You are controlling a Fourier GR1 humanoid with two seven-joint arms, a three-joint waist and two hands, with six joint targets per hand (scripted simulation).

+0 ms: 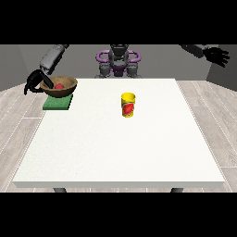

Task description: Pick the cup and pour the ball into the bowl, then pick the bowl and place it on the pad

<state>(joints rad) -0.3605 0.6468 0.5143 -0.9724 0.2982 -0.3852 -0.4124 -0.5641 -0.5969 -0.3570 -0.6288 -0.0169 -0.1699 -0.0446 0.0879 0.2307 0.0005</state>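
Your brown wooden round bowl (59, 85) is held above the green square pad (57, 102) at the white surface's (120, 148) far left corner. It looks rigid and light; take it by the rim. The hand at the view's left (35, 83) curls its fingers on that rim; the hand at the view's right (217, 55) hangs spread. Count one bowl, one red ball (59, 86) inside it, one pad, one yellow cylindrical cup (128, 105).

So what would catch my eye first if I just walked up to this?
Probably the yellow cup with its red picture, standing upright by itself near the middle of the white table. Next, at the table's far corner at the view's left, a brown wooden bowl with a red ball inside is held above a green pad, and a black hand grips the bowl's rim. The other hand hangs open in the air at the view's upper right.
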